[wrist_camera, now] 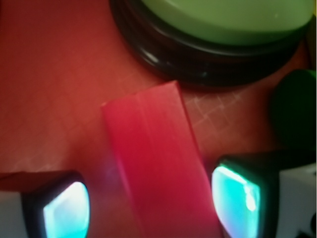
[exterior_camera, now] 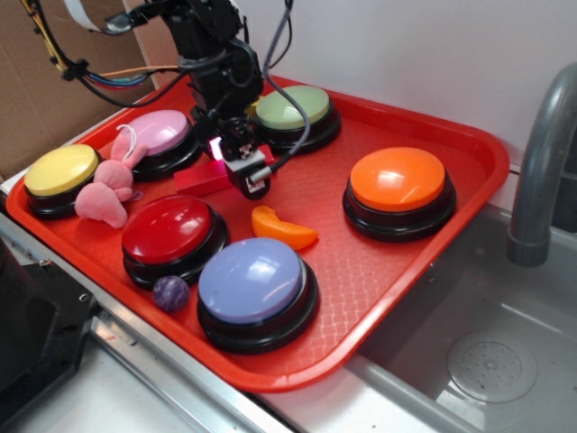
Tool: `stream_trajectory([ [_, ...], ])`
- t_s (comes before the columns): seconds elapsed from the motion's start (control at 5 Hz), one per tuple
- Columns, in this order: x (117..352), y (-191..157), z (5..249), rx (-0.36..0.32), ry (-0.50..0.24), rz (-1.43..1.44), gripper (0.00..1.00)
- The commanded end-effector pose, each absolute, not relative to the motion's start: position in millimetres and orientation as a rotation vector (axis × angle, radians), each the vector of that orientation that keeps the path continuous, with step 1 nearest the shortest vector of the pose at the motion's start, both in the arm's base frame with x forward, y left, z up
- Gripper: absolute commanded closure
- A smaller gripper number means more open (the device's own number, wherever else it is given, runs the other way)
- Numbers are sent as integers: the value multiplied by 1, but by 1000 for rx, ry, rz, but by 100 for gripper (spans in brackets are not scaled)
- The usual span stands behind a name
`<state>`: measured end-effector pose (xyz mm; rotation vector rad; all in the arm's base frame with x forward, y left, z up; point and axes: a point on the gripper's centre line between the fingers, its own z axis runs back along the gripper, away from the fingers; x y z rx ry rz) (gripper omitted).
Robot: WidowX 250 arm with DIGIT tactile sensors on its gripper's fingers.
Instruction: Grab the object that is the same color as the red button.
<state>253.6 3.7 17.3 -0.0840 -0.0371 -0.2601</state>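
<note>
The long, flat red rectangular block (wrist_camera: 156,163) lies flat on the red plastic tray (exterior_camera: 424,117), in its back-left part, between the pink-domed button (exterior_camera: 160,132) and the green-domed button on a black base (exterior_camera: 294,110), and just behind the large glossy red dome button on a black base (exterior_camera: 171,230), whose colour it matches. In the wrist view the block runs lengthwise up the middle of the frame, with one glowing finger pad (wrist_camera: 67,210) on its left and the other at its right edge, so the hand (exterior_camera: 236,161) is open and straddles the block across its narrow width; whether either pad already touches it I cannot tell. Nothing is held yet.

The step in hand looks like the end of the approach, with the hand low over the block and lined up for the grasp. The next move probably calls for closing both fingers squarely on the long sides, perhaps after settling a little lower, then lifting straight up so the bar does not twist or slip. The green-domed button's base sits just beyond the block's far end, so the lift should keep clear of it.
</note>
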Motion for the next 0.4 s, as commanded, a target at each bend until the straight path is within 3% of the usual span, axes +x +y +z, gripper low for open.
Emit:
stream_trajectory([
  [0.0,265,-5,19,-81,-51,-295,100],
  [0.2,263,-6,34,-80,-40,-270,100],
])
